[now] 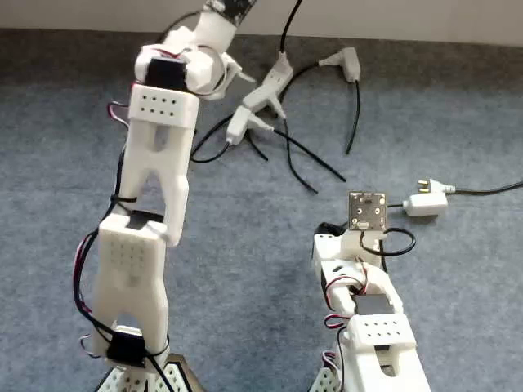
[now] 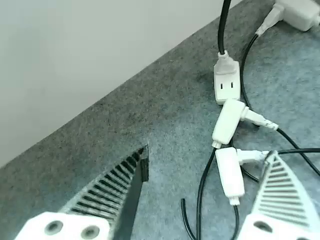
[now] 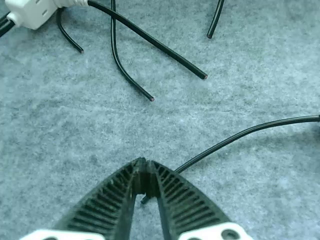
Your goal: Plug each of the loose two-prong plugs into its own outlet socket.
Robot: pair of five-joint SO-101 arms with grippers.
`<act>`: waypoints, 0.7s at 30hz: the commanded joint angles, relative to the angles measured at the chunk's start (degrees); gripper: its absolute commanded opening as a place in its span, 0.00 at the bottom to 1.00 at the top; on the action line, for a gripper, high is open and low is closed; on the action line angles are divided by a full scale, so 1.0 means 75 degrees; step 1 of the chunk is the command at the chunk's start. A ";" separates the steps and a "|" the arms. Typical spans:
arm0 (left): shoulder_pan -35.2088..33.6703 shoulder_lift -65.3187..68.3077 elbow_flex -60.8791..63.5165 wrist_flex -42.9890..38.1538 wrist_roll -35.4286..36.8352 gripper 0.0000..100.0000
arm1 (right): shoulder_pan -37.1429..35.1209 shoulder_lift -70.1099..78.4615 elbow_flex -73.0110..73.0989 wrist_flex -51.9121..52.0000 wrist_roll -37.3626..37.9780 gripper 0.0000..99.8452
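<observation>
Left gripper (image 2: 209, 152): fingers standing spread wide, hovering over second plug (image 2: 230, 172); first plug (image 2: 227, 121) lying against outlet socket (image 2: 226, 85) on grey carpet (image 2: 165, 115). Right gripper (image 3: 146, 176): fingers pressing together, black cord (image 3: 240, 135) ending at its tips

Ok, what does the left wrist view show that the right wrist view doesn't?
Left wrist view, not the right: an outlet socket showing two slots, plug prongs, the pale wall, the open left end effector. Right wrist view, not the left: the shut right end effector, cut cable ends. Both: grey carpet, black cables, a white plug body.
</observation>
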State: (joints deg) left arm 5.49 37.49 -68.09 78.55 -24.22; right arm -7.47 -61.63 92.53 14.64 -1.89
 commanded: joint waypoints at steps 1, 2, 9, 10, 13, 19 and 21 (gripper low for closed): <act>0.0416 -0.1155 -0.0627 0.1887 0.0399 0.34 | -0.0064 -0.0100 -0.0064 -0.0170 0.0094 0.01; 0.0498 -0.1319 -0.0697 0.2297 0.0586 0.34 | -0.0064 -0.0100 -0.0064 -0.0170 0.0094 0.01; 0.0709 -0.2116 -0.0158 0.3036 0.2837 0.34 | -0.0064 -0.0100 -0.0076 -0.0135 0.0047 0.01; 0.0744 -0.2245 0.0193 0.3036 0.2977 0.34 | -0.0064 -0.0100 -0.0088 -0.0135 0.0047 0.01; 0.1084 -0.2901 0.1905 0.3036 0.3071 0.34 | -0.0041 -0.0100 -0.0100 -0.0123 0.0047 0.01; 0.2092 -0.4601 0.5503 0.2966 0.3059 0.24 | -0.0064 -0.0100 -0.0123 0.0217 0.0035 0.03; 0.2210 -0.5070 0.6253 0.2684 0.3059 0.20 | -0.0076 -0.0100 -0.0123 0.0217 -0.0117 0.07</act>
State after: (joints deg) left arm 20.09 6.29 -29.05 100.79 -1.63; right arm -7.47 -61.63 92.53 15.87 -1.89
